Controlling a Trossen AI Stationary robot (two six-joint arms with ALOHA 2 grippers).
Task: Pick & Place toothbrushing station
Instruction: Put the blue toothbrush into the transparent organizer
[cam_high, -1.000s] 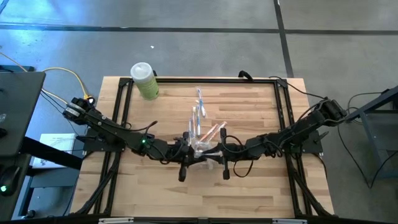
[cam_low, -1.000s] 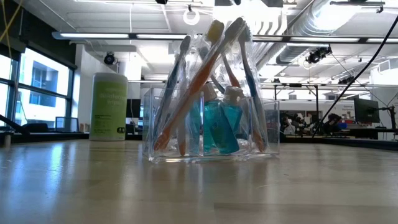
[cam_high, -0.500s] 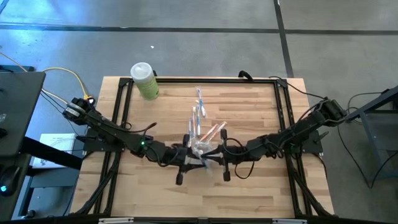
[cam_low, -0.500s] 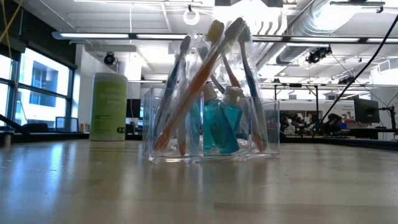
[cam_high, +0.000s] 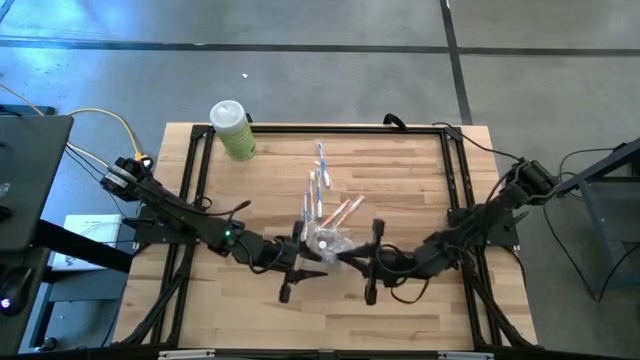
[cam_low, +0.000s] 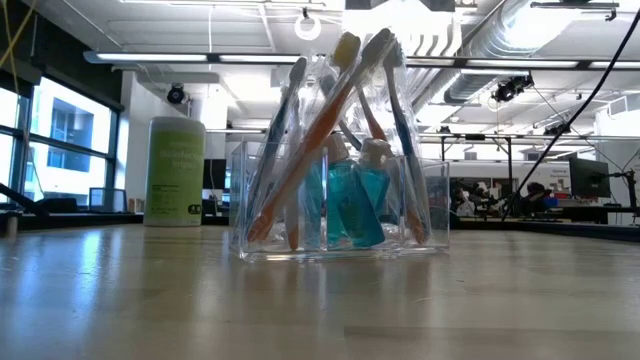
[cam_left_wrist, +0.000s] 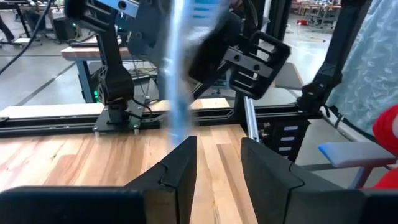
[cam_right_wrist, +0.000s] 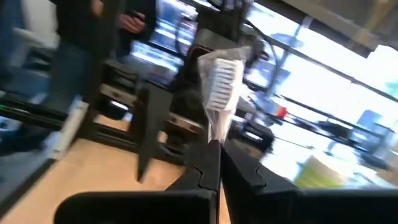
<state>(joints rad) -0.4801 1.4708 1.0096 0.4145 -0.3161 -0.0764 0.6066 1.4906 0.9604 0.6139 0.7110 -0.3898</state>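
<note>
The see-through holder stands on its flat base mid-table, with several clear-white toothbrushes with teal and orange parts leaning out of it. The low view shows the holder upright with small teal bottles inside. My left gripper is open just on the near-left side of the holder. In its wrist view a blurred blue-white stick rises beyond its fingertips. My right gripper is on the near-right side, shut on a toothbrush. My right gripper pinches the toothbrush's shaft between its two fingers, a little below the head. The white bristled head sticks out past the fingertips. The rest of the shaft is hidden by the fingers.
A light-green bottle with a white cap stands at the table's far left corner and also shows in the low view. A black frame runs around the tabletop. Bare wood lies toward the near edge.
Both grippers have drawn back from the holder toward the table's near edge. The right arm has also swung a little to the right. The holder and the toothbrushes in it stand as before in the low view.
</note>
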